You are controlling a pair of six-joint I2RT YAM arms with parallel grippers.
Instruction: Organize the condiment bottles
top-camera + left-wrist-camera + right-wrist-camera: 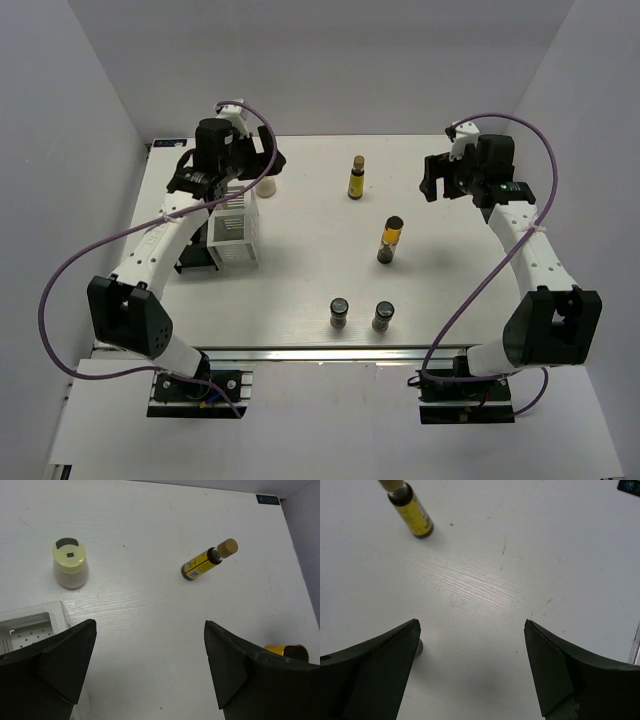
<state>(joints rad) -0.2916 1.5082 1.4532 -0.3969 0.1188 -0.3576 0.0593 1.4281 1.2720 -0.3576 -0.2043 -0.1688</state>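
Four slim bottles stand on the white table. The yellow bottle with tan cap (356, 177) is at the back centre; it also shows in the left wrist view (206, 561) and the right wrist view (411, 509). The amber bottle with black cap (390, 239) stands mid-table; its top peeks out in the left wrist view (286, 651). Two dark bottles (338, 313) (382, 316) stand near the front edge. My left gripper (270, 165) (150, 655) is open and empty, high at the back left. My right gripper (432, 178) (471, 655) is open and empty at the back right.
A white slatted box (237, 228) stands at the left beside a black stand (196, 254); its corner shows in the left wrist view (30, 627). A small white shaker with pale lid (70, 563) stands behind the box (266, 186). White walls enclose the table.
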